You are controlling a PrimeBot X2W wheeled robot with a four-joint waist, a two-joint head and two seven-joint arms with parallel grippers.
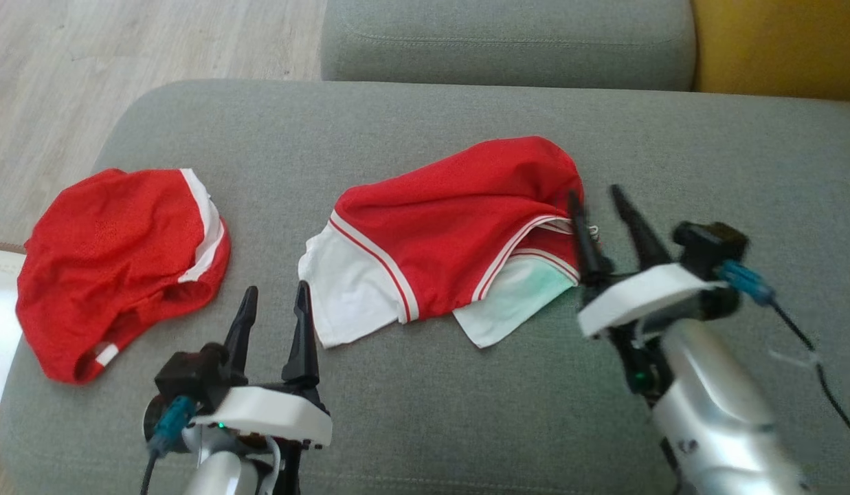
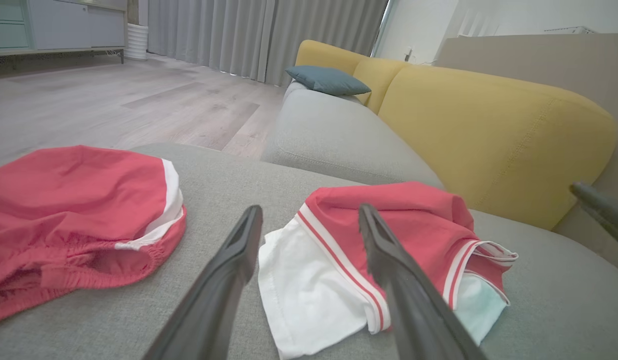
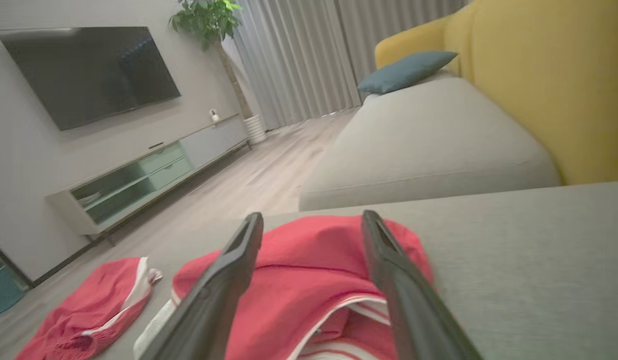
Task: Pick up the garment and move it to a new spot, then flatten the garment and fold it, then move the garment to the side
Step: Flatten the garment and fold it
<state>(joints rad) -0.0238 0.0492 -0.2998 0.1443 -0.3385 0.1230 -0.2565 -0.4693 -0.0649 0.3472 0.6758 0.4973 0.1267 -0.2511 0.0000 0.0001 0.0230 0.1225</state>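
Note:
A crumpled red and white garment lies in the middle of the grey sofa cushion, white sleeve toward its near left, pale lining at its near right. It shows as the garment in the left wrist view and the garment in the right wrist view. My left gripper is open just short of the white sleeve, nothing between its fingers. My right gripper is open at the garment's right edge, its left finger against or just over the striped hem.
A second red garment with a white stripe lies bunched at the cushion's left end. Behind are another grey cushion and a yellow backrest. Wood floor lies off the left edge. A cable trails from my right wrist.

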